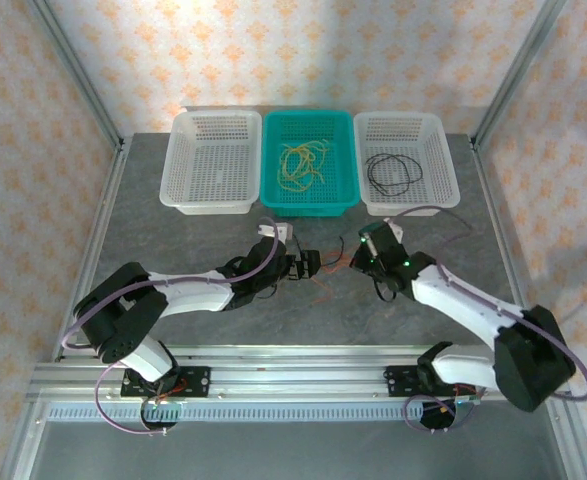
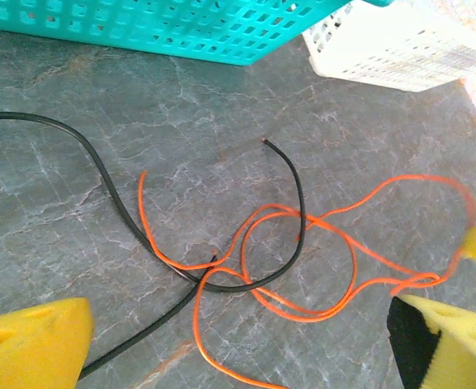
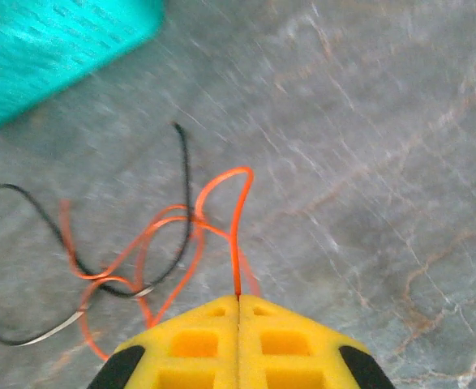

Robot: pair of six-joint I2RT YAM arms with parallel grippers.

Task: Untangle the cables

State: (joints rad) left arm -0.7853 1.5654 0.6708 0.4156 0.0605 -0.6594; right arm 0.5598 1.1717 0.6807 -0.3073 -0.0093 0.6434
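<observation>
Right end effector (image 3: 238, 304) pinches orange cable (image 3: 235, 243) over grey marbled tabletop (image 3: 383, 203).

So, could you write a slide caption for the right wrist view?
Right end effector shut on an orange cable crossing a black cable on the grey table.

Over the worktop (image 1: 303, 325), the left gripper (image 1: 316, 263) has jaws wide apart; the right gripper (image 1: 352, 259) jaws pinch the orange cable (image 3: 236, 235).
</observation>
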